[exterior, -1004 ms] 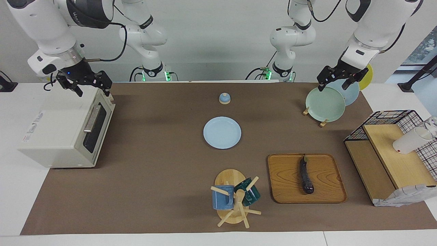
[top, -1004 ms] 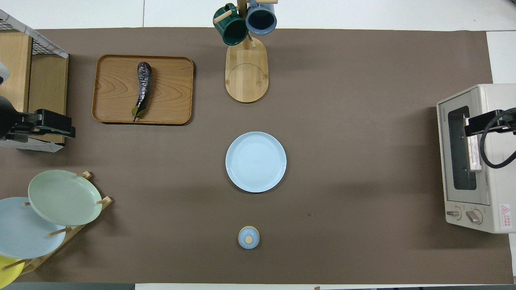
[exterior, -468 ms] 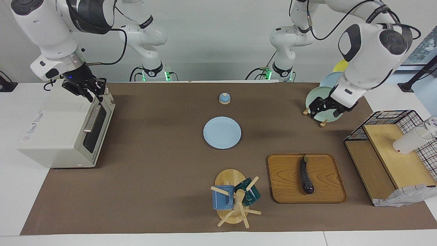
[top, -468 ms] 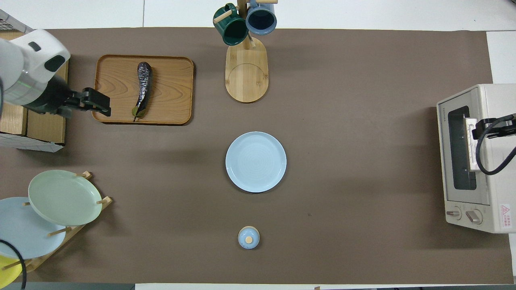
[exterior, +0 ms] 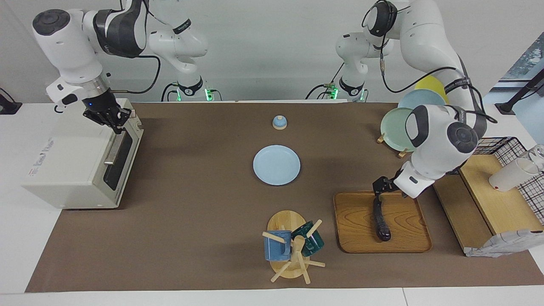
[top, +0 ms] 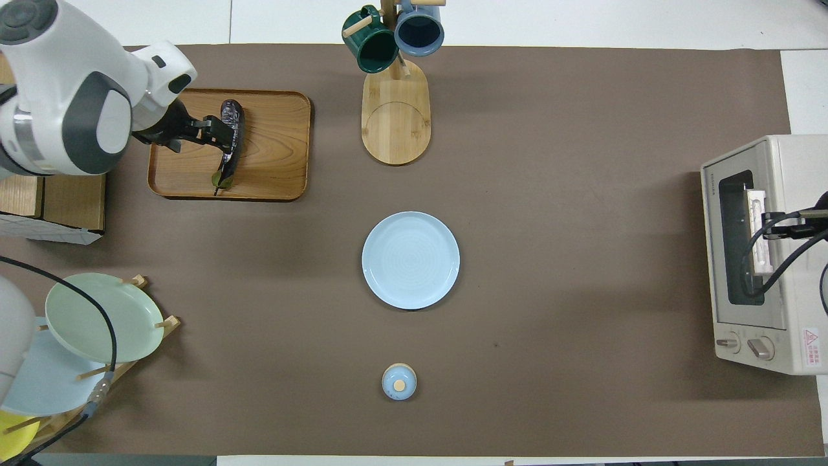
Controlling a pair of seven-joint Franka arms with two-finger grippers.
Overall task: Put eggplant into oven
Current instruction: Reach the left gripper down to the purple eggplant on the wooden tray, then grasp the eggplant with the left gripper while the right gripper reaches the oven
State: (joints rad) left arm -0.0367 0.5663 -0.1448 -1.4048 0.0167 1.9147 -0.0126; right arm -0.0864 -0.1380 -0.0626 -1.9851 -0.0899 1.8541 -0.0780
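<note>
Facing view — right gripper (exterior: 114, 120) shut near oven (exterior: 80, 157) handle.

Mat between tray and oven, one plate midway

The brown mat (exterior: 191, 204) lies bare from the wooden tray (exterior: 403, 238) to the oven (exterior: 72, 170), apart from the mug stand, the small jar and the blue plate (exterior: 276, 165) at its middle. The mug stand (exterior: 291, 248) stands beside the tray, farther from the robots than the plate; the small lidded jar (exterior: 279, 122) sits nearer to them. The oven's door (exterior: 117, 163) is shut.
</note>
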